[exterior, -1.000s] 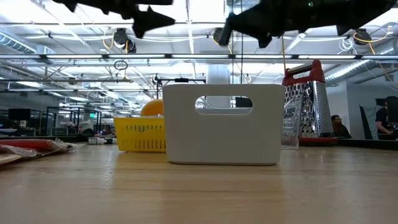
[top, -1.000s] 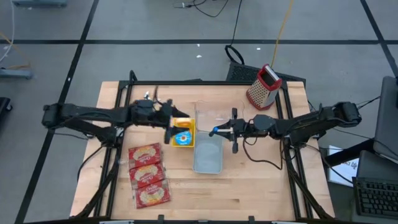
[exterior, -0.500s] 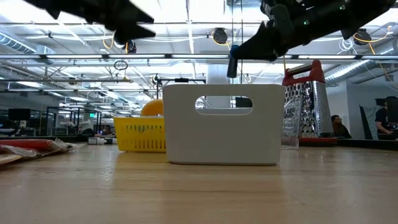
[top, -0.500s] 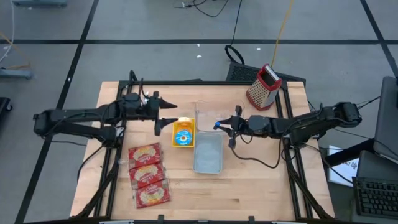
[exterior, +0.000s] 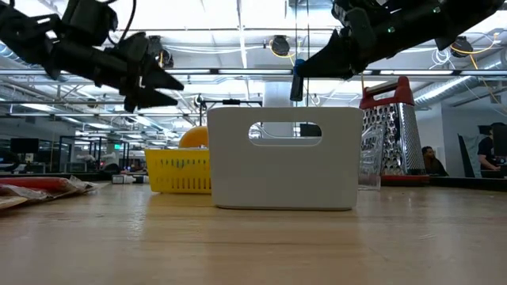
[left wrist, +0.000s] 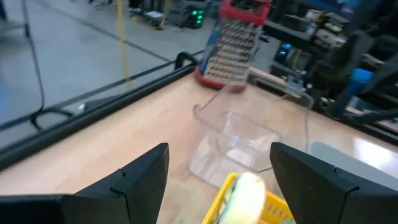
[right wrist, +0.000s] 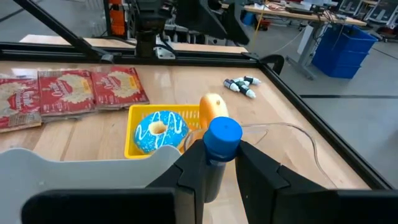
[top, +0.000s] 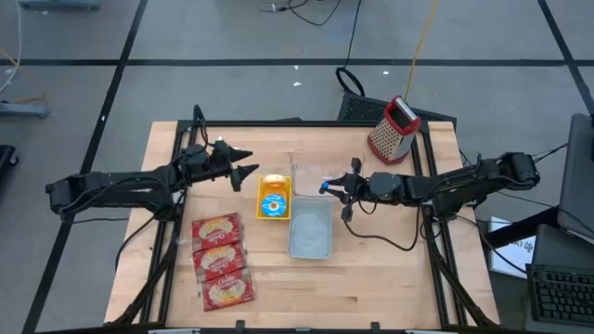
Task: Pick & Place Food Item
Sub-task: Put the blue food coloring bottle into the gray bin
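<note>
The right gripper [top: 332, 192] hangs above the table, over the clear container [top: 312, 176], its fingers clamped on a small bottle with a blue cap [right wrist: 222, 138]. Just beside it stands the grey bin [top: 310, 229], and touching the bin's far side the yellow basket [top: 273, 198] holds a blue-iced doughnut [top: 272, 205] and a bun [right wrist: 212, 107]. The left gripper [top: 247, 164] hovers near the basket, fingers spread wide and empty. Three snack packets [top: 221, 261] lie near the left arm; a red-topped grater [top: 393, 129] stands at the table's far edge
</note>
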{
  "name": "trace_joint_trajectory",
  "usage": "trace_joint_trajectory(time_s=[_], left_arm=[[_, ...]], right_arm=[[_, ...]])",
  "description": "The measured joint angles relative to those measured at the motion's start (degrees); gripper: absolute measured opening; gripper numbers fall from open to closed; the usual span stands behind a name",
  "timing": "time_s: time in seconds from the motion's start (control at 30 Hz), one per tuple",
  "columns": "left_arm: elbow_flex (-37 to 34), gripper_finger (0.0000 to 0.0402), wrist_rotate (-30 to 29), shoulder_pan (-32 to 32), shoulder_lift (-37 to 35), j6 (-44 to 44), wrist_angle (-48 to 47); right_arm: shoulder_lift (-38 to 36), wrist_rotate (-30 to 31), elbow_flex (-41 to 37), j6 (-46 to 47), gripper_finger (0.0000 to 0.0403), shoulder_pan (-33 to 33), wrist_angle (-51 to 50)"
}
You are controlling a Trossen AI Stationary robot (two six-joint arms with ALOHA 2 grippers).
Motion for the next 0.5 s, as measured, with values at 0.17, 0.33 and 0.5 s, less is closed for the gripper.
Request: trace_joint_trajectory(time_s=[0.17, 0.33, 0.5], left_arm=[[-0.6, 0.0274, -1.1, 0.3, 0.0, -2.0, 0.0], [-0.7, 0.0274, -1.7, 0.3, 0.0, -2.0, 0.5], [-0.7, 0.0274, -2.6, 0.3, 0.0, -2.5, 0.5]], right_arm=[[0.0, -2.4, 0.0, 0.6, 0.0066, -0.2, 0.0], [0.3, -15.7, 0.0, 0.1, 0.0062, -0.2, 0.1], [2.4, -25.0, 0.0, 2.8, 0.0064, -0.2, 1.7]])
